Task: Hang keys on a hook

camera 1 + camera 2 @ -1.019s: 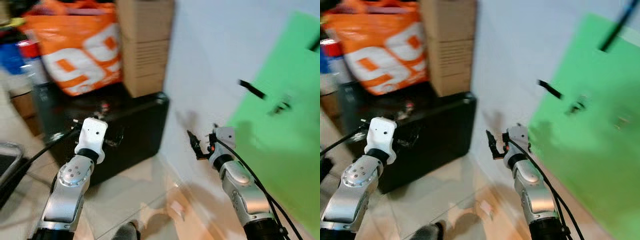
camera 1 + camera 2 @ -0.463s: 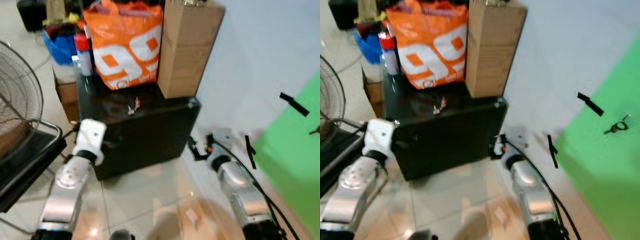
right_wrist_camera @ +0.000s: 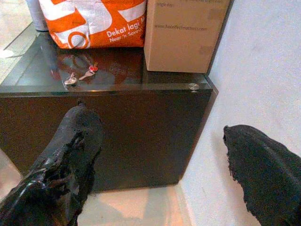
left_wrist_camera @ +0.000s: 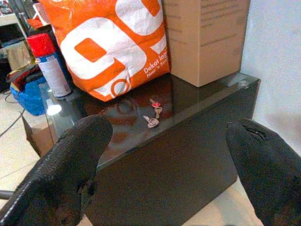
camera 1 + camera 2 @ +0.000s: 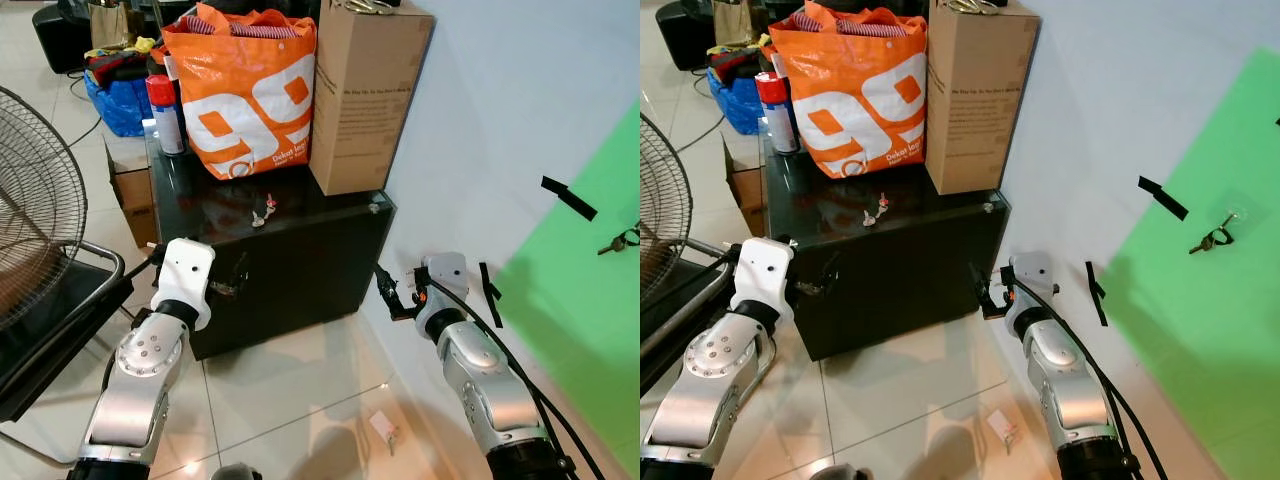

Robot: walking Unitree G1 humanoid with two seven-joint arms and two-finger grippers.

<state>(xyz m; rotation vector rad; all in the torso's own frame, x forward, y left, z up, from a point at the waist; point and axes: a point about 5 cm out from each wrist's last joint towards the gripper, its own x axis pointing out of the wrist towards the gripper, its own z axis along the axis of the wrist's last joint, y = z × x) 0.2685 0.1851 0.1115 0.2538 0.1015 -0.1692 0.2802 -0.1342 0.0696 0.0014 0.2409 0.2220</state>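
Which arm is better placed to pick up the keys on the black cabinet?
Left, probably. The open left gripper faces the keys on the cabinet top; the right gripper sits lower by the cabinet's wall-side corner.

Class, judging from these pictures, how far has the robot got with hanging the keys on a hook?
Done: one set of keys hangs on a hook on the green board. The other keys lie on the black glass cabinet, in front of the orange bag.

In hand: nothing. The left hand and right hand are both open and empty, held low before the cabinet.

Left: pick up the keys and hang them on a hook.
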